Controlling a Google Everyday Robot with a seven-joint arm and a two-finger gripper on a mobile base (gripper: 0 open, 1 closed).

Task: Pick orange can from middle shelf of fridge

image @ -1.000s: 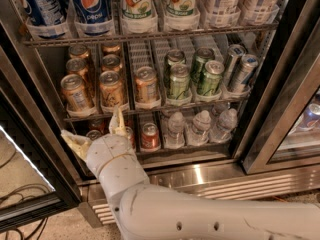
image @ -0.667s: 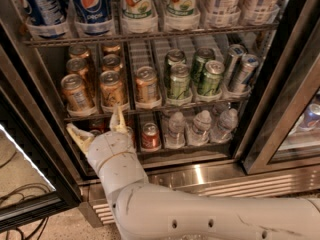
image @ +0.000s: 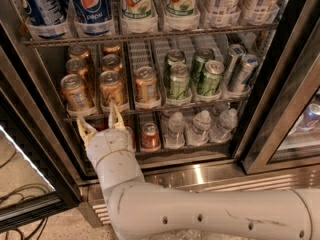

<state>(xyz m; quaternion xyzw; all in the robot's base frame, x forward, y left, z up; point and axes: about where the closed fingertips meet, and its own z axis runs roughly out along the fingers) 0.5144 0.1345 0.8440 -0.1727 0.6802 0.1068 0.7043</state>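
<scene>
Several orange cans stand in the left lanes of the middle shelf (image: 200, 102) of the fridge (image: 210, 174). The front ones are a left can (image: 76, 92), a middle can (image: 111, 87) and a right can (image: 146, 83). My gripper (image: 100, 122) is open and empty. It sits just below the shelf's front rail, under the left and middle front orange cans. One fingertip (image: 116, 113) reaches up to the rail below the middle can. The other fingertip (image: 84, 129) is lower and to the left. My white arm comes in from the lower right.
Green cans (image: 178, 80) and silver cans (image: 241, 69) fill the right of the same shelf. Big soda cans (image: 90, 4) stand on the rack above. A red can (image: 150, 135) and water bottles (image: 175, 129) are on the rack below. The open glass door (image: 30, 184) is at the left.
The gripper has shifted a little right, closer to the shelf rail. The cans have not moved.
</scene>
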